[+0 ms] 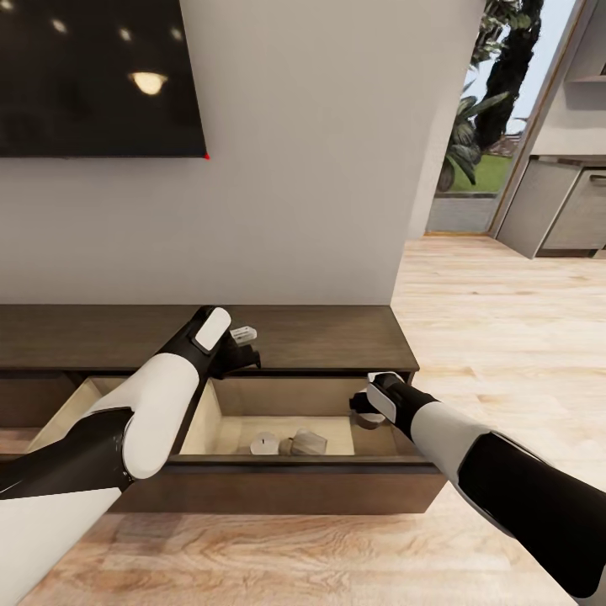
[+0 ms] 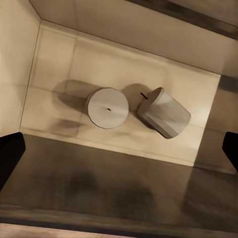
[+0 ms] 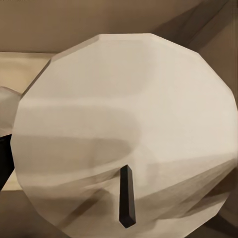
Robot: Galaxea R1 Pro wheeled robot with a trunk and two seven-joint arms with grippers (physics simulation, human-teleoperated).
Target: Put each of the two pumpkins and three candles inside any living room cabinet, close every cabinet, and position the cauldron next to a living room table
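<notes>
The long dark-brown cabinet (image 1: pixel 337 337) has a wide drawer (image 1: pixel 278 488) pulled out, showing its pale interior. Two candles rest inside: one upright (image 1: pixel 263 442) (image 2: pixel 107 107), one tipped on its side (image 1: pixel 308 443) (image 2: pixel 165 113). My left gripper (image 1: pixel 242 347) (image 2: pixel 119 153) hovers open over the drawer's back edge, fingertips wide apart above both candles. At the drawer's right end, my right gripper (image 1: pixel 365 411) is open around a third candle (image 3: pixel 124 124), whose flat top and black wick sit very close to the wrist camera. No pumpkin or cauldron is in view.
A black wall-mounted TV (image 1: pixel 93 76) hangs above the cabinet on the grey wall. Light wood plank floor (image 1: pixel 505 337) spreads to the right towards a glass door opening (image 1: pixel 484 126) and grey kitchen units (image 1: pixel 564 206).
</notes>
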